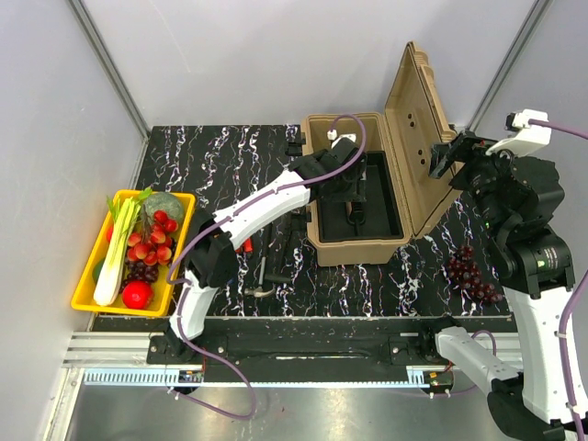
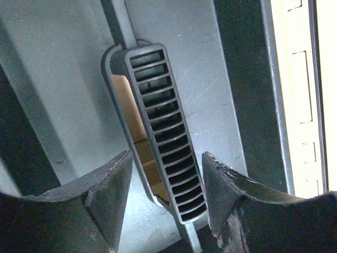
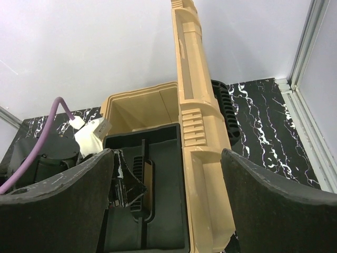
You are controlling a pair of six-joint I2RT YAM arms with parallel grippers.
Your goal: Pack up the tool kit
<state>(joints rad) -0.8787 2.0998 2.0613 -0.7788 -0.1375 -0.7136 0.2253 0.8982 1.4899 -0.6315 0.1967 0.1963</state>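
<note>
The tan toolbox [image 1: 317, 241] sits open toward the desk's [image 1: 211, 156] far right corner, its lid [image 1: 418, 138] standing upright along the right side. The left claw [image 1: 347, 188] is down inside the box over the black inner tray [image 1: 381, 197]. Its 2 fingers [image 2: 105, 190] are apart on either side of the tray's ribbed handle [image 2: 158, 105], with a gap on the left. The right claw [image 1: 441, 158] is spread wide, the lid's edge between its fingers with space on the left only. A red-handled tool [image 1: 244, 243] lies left of the box. A yellow tray [image 1: 87, 289] of vegetables sits at the left edge, and grapes [image 1: 469, 271] lie near the right edge.
</note>
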